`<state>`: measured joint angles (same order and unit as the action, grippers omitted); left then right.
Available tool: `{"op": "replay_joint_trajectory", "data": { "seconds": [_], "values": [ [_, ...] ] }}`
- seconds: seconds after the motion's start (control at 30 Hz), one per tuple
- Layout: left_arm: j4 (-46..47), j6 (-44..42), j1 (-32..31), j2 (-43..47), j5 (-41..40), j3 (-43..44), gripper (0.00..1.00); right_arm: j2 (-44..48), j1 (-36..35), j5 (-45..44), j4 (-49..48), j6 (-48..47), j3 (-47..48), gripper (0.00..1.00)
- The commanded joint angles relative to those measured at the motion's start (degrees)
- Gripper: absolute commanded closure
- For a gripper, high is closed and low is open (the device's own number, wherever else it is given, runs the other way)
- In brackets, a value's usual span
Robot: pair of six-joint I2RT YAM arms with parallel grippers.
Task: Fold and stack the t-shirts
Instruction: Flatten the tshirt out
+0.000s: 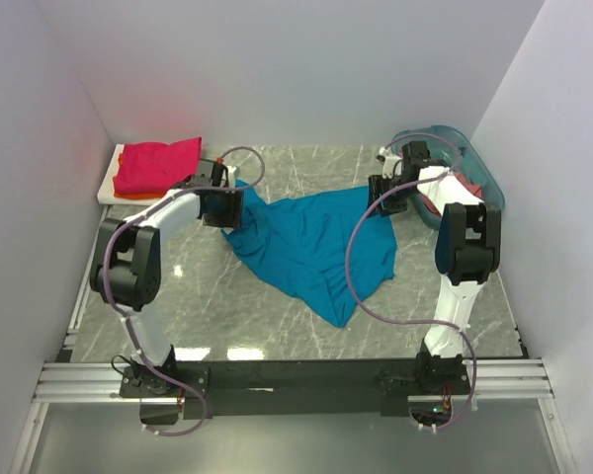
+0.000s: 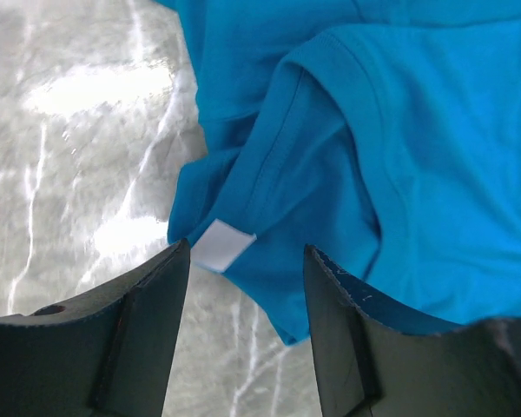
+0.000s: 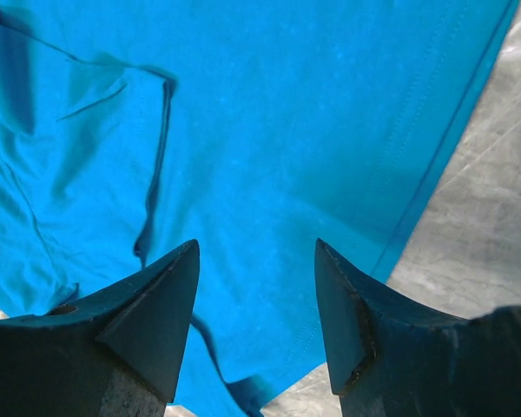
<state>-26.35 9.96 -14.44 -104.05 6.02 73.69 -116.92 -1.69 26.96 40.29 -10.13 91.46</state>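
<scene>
Now the teal shirt [image 1: 311, 247] lies rumpled mid-table.
I have my left gripper [image 2: 247, 252] open over its edge, near a white tag [image 2: 221, 245], gripping nothing; my right gripper [image 3: 256, 248] is open too, over the hem on the other side. The magenta shirt [image 1: 156, 164] sits folded on an orange one [image 1: 128, 195], far left.

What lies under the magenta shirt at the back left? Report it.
Under the magenta shirt an orange shirt shows only as a thin edge; both rest on the white board. Its fold, and anything else beneath, is covered.
</scene>
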Motion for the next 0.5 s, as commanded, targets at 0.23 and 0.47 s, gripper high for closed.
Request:
{"op": "replay_joint_trajectory", "data": {
  "seconds": [0.23,0.47],
  "values": [
    [-3.4,-7.5,0.7,-6.2,0.0,8.7,0.45,1.8,0.1,2.6,-1.7,-0.8,-2.2,0.38],
    [-3.0,-7.0,1.0,-6.4,2.4,8.3,0.74,2.1,0.0,1.6,-2.1,-1.0,-2.9,0.38]
  ]
}}
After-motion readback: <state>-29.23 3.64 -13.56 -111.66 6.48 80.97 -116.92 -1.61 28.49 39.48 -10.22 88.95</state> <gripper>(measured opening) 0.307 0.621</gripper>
